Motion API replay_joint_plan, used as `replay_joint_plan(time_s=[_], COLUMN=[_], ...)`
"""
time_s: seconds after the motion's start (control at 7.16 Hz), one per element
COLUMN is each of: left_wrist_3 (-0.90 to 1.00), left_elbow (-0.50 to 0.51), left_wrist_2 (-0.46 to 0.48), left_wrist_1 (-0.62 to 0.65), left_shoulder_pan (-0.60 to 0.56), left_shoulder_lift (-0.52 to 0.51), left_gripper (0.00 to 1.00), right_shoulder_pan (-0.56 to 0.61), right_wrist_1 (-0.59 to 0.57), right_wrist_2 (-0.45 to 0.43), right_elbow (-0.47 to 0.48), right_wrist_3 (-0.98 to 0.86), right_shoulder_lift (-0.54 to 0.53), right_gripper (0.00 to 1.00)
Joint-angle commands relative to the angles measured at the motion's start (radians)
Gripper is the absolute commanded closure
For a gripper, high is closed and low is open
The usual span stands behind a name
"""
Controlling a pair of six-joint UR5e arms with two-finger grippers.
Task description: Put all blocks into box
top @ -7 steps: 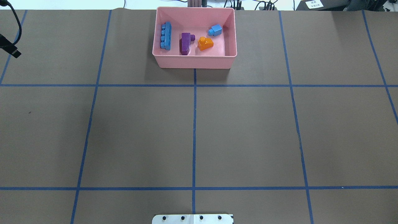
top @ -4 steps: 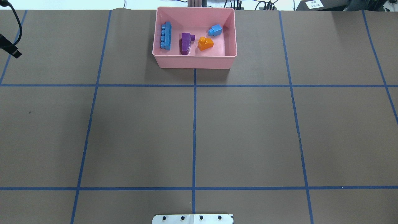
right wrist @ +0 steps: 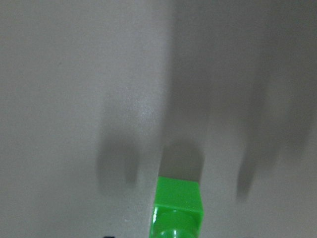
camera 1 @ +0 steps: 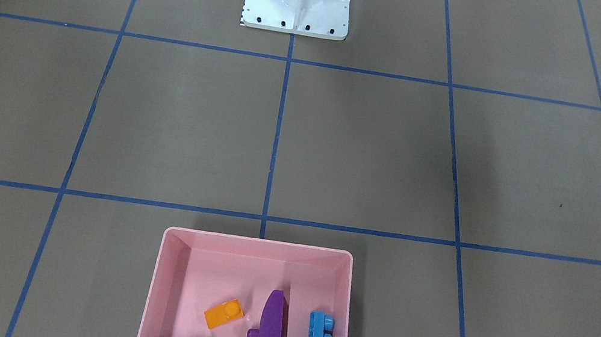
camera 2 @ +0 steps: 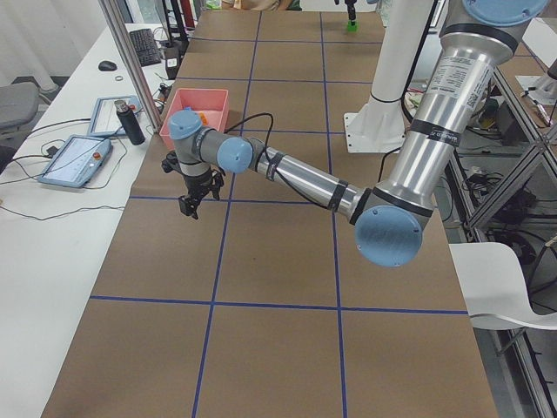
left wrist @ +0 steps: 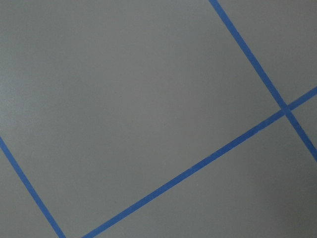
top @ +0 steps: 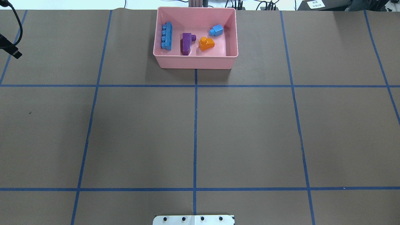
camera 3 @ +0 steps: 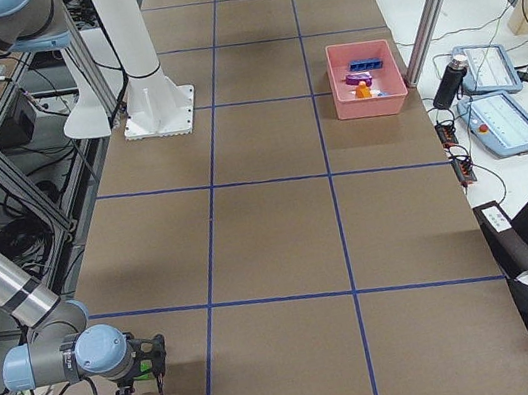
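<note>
Four in, one out

We see the long blue block (top: 166,36), purple block (top: 186,43), orange block (top: 206,43) and small blue block (top: 216,30) inside the pink box (top: 195,62). The green block (right wrist: 178,206) is at the right hand (camera 3: 143,368), well apart from the box. The left hand (camera 2: 190,205) hangs over the bench (top: 250,125). Both hands are wide open.

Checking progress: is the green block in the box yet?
Out. The green block shows in the right wrist view over bare table, not inside the box.
</note>
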Motion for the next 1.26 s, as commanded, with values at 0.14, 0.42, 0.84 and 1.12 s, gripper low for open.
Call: replay_joint_plan(time_s=[0.14, 0.42, 0.84, 1.12], left_wrist_3=[0.0, 0.0, -0.002, -0.002], left_elbow=[0.0, 0.001, 0.001, 0.006], left_wrist_2=[0.0, 0.0, -0.029, -0.029], left_wrist_1=[0.0, 0.0, 0.002, 0.002], left_shoulder_pan=[0.0, 0.002, 0.002, 0.002], left_shoulder_lift=[0.0, 0.0, -0.002, -0.008], left_gripper=[0.0, 0.0, 0.0, 0.0], right_shoulder_pan=[-0.003, -0.004, -0.003, 0.067], right_wrist_1=[0.0, 0.003, 0.012, -0.003], right_wrist_2=[0.003, -0.004, -0.066, -0.076], right_elbow=[-0.001, -0.001, 0.093, 0.155], right_wrist_3=[-0.043, -0.113, -0.123, -0.106], right_shoulder_lift=[0.003, 0.003, 0.0, 0.052], right_gripper=[1.0, 1.0, 1.0, 1.0])
